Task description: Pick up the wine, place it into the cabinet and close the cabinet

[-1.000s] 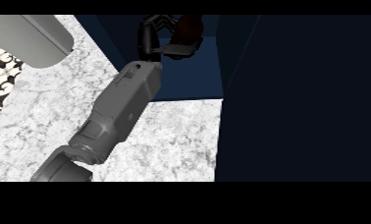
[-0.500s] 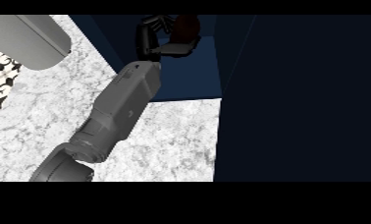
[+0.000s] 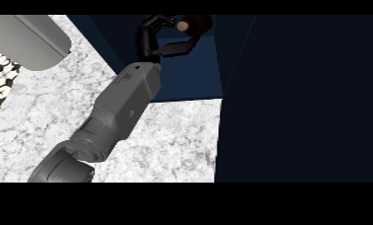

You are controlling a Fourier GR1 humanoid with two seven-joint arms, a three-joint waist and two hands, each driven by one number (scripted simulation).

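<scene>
The hand (image 3: pixel 157 39) holds the wine (image 3: pixel 195 23) inside the cabinet (image 3: pixel 191 73).

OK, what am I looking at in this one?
One grey forearm reaches from the marble counter into the open dark blue cabinet. Its black hand is curled beside a dark reddish-brown round thing, most likely the wine seen from above, inside the cabinet. Whether the hand grips it cannot be told. The cabinet door stands open at right. The other hand is out of view.

My forearm (image 3: pixel 120 113) is a smooth, matte grey casing, widest near the rounded elbower end and tapering toward the wrist, with a faint seam across it. My hand (image 3: pixel 154 41) is black, built of slim, blocky finger segments and a thumb.
</scene>
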